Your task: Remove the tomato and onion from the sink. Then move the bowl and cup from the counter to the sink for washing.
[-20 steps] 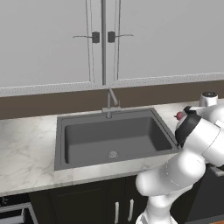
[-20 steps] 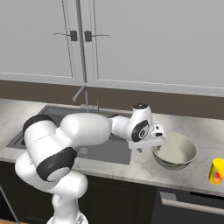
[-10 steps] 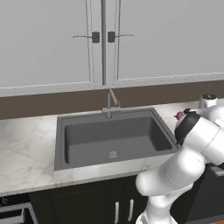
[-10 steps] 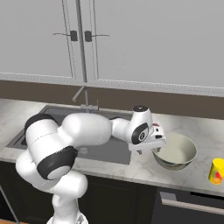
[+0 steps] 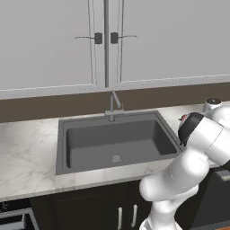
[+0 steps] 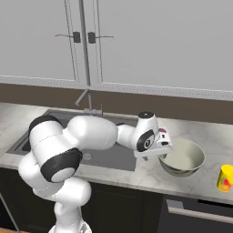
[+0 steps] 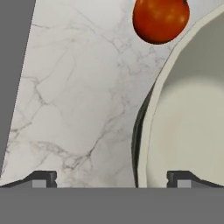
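My gripper (image 6: 162, 148) is open and hangs over the near-left rim of the bowl (image 6: 183, 157), a wide cream-white bowl on the counter (image 6: 205, 134). In the hand view the gripper (image 7: 113, 179) straddles the bowl's rim (image 7: 151, 118): one fingertip (image 7: 43, 178) is over marble, the other over the bowl's inside. Nothing is held. The tomato (image 7: 161, 17) lies on the counter just beyond the bowl. A small reddish ball (image 5: 183, 118) peeks from behind the arm; I cannot tell whether it is the onion. The sink (image 5: 117, 143) holds no objects. The yellow cup (image 6: 225, 177) stands right of the bowl.
The grey faucet (image 5: 113, 106) rises behind the basin. The small grey-topped shape at the back right is part of my own wrist. White wall cabinets (image 5: 105, 42) hang above. The sink's dark edge (image 7: 13, 65) runs along the left of the hand view.
The hand has edged slightly toward the bowl's rim and a little lower. Its jaws stay open, and the bowl, cup and sink have not moved.
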Controlling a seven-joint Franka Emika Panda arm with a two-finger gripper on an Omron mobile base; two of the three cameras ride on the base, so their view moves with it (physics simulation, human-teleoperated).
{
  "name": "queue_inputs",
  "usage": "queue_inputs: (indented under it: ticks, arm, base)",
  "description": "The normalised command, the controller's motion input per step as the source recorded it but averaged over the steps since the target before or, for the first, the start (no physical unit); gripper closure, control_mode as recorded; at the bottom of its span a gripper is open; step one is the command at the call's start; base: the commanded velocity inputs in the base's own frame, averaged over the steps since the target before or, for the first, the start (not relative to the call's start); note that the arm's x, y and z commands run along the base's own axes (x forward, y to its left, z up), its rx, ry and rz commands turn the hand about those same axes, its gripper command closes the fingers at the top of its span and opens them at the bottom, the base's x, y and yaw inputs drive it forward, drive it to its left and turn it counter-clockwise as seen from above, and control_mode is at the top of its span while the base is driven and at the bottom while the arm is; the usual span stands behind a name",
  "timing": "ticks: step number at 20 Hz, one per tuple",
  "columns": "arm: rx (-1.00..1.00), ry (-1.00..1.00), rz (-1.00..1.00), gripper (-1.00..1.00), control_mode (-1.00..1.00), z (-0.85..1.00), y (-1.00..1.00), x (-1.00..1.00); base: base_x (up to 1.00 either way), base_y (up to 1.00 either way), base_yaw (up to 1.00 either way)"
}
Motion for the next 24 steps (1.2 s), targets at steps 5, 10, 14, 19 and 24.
queue_inputs:
  ticks: [5, 10, 14, 19, 24]
  arm:
    - [0.0, -0.02, 0.0, -1.0, -1.0, -0.03, -0.08, 0.08]
    - [0.0, -0.02, 0.0, -1.0, -1.0, -0.06, -0.12, 0.03]
    - [0.0, -0.06, 0.0, 1.0, -1.0, -0.07, -0.05, 0.02]
    - [0.0, -0.04, 0.0, 1.0, -1.0, -0.04, -0.01, -0.05]
    - [0.0, -0.03, 0.0, 1.0, -1.0, -0.01, 0.01, -0.06]
  base:
    - [0.0, 0.0, 0.0]
    - [0.0, 0.0, 0.0]
    - [0.0, 0.0, 0.0]
    - [0.0, 0.0, 0.0]
    - [0.0, 0.0, 0.0]
